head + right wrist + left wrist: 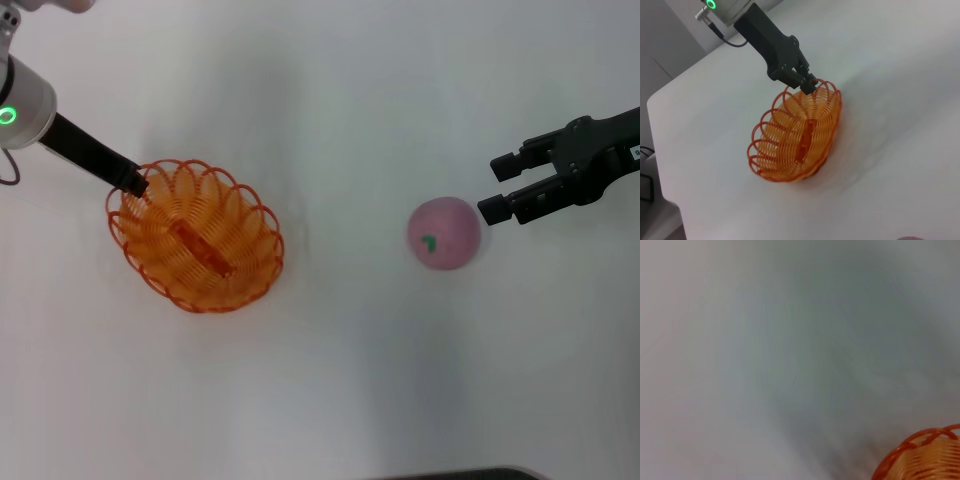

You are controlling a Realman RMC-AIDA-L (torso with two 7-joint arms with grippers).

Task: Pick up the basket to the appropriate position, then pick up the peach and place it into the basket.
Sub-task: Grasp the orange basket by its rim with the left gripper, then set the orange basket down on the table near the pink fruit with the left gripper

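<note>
The orange wire basket sits on the white table at the left of the head view. It also shows in the right wrist view and partly in the left wrist view. My left gripper is closing at the basket's far left rim, and it shows at that rim in the right wrist view. The pink peach with a green leaf mark lies on the table at the right. My right gripper is open, just right of and behind the peach, with one fingertip close to it.
The white table is bare between the basket and the peach. Its left edge and a corner show in the right wrist view. A dark shape lies at the bottom edge of the head view.
</note>
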